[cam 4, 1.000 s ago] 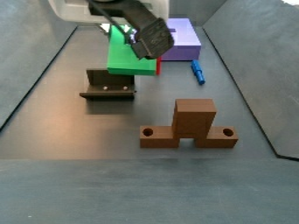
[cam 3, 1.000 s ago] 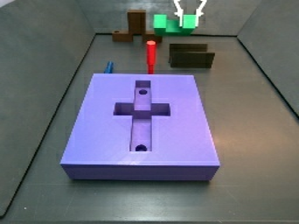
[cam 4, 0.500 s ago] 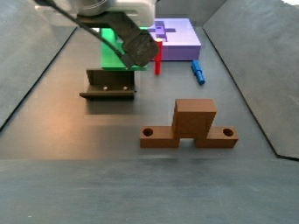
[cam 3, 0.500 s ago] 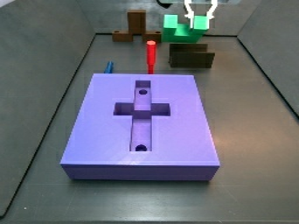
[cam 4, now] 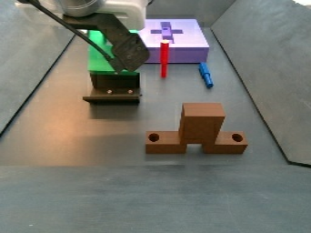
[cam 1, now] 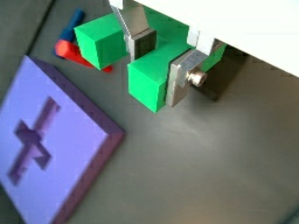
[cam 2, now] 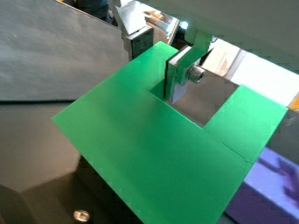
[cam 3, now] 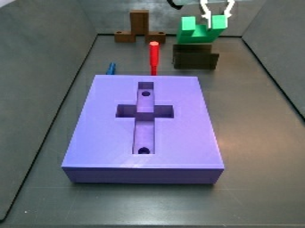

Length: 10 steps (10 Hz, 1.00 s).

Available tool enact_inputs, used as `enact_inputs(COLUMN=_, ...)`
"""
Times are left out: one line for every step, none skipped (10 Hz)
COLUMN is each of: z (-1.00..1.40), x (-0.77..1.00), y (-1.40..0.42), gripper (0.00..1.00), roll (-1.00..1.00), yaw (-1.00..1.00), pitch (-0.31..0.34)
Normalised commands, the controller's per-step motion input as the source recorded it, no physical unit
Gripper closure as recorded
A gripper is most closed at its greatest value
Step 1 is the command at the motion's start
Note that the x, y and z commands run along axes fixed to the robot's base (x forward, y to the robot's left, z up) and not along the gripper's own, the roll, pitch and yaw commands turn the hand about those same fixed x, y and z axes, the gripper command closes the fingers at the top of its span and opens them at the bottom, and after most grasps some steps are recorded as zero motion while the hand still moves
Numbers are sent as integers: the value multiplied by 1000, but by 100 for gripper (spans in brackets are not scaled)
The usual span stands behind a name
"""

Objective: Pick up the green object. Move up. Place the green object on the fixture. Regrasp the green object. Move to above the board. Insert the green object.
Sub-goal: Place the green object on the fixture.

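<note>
**Green piece held above the fixture, before set-down**

I read this as the placing step. The gripper (cam 3: 217, 20) sits at the upper right of a side view and is pinching the green object (cam 3: 194, 29). In both wrist views the 2 silver fingers (cam 1: 183, 77) are pressed onto the web at the piece's central notch, 1 plate on each face, with the green object (cam 2: 152, 149) filling most of the frame in the second.

The relation that matters is vertical. In a side view the green object (cam 4: 107, 53) hangs at upper left directly above the fixture (cam 4: 115, 87), which stands just below it; I cannot tell from any view whether the 2 are already touching. The fixture (cam 3: 195, 56) lies under the piece here too, slightly toward the frame centre. The piece's 2 blocky lugs point up toward the gripper, so its broad face runs roughly along the fixture's width.

My judgement: the coming move is a short straight descent, and the risk is the green object catching the fixture's raised side if the piece is offset sideways.

The board (cam 3: 146, 127) fills the lower centre of that side view, well apart from the gripper, its cross recess empty. A red peg (cam 3: 154, 55) stands upright between board and fixture, and a brown stand (cam 4: 195, 129) sits at lower right.
</note>
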Motion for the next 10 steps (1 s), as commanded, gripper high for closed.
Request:
enact_inputs(z=-443, x=463, y=11, gripper=100, roll=-23, yaw=0, pitch=20)
enact_inputs(z=-357, x=206, y=71, gripper=100, roll=-137, yaw=-94, pitch=6)
enact_inputs(z=-311, x=223, y=134, gripper=100, roll=-129, yaw=-80, pitch=37)
enact_inputs(z=-326, x=231, y=206, gripper=100, roll=-106, yaw=-94, pitch=0)
enact_inputs(z=-363, x=134, y=189, gripper=100, roll=-140, yaw=-60, pitch=0)
enact_inputs(z=-334, x=51, y=89, gripper=100, roll=-146, yaw=-46, pitch=0)
enact_inputs(z=-217, x=0, y=157, gripper=100, roll=-157, yaw=-100, pitch=0)
enact_inputs(z=-117, x=0, y=197, gripper=100, roll=-197, yaw=-154, pitch=3)
enact_inputs(z=-86, x=0, y=171, gripper=100, roll=-146, yaw=-197, pitch=14)
enact_inputs(z=-51, x=3, y=157, gripper=100, roll=-17, yaw=-226, pitch=51)
